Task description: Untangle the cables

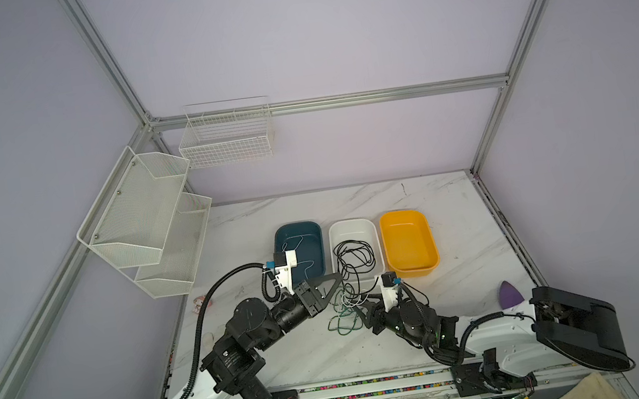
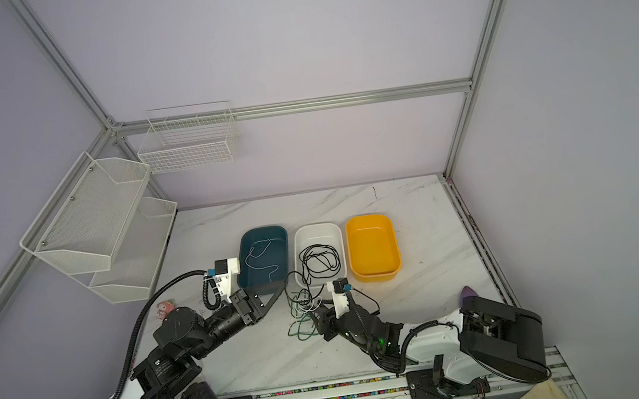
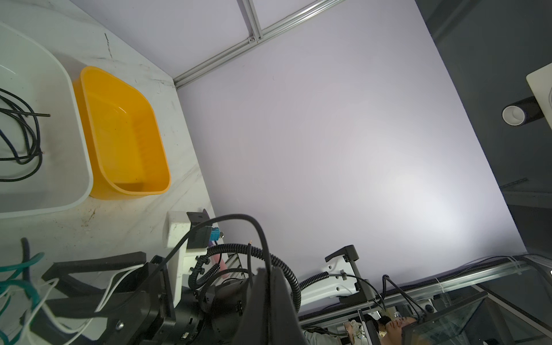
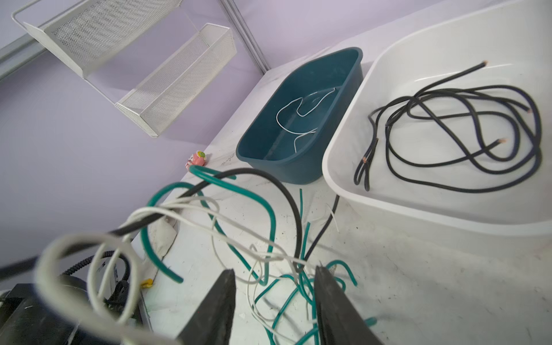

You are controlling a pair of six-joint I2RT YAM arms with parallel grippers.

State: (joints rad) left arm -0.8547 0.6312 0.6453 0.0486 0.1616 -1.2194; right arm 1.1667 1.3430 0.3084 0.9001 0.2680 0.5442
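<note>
Cables (image 1: 343,314), green, white, black, tangled on table (image 1: 309,357). Left gripper (image 1: 338,278) clamped shut on black strand (image 3: 239,215); right gripper (image 4: 274,268) half-open astride tangle, nothing pinched.

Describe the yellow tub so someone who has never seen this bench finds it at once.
On the marble table, three tubs stand in a row. The yellow tub is at the right end, beside the white tub. It alone holds no cable: the white tub holds black cables, the teal tub a white cable.
</note>
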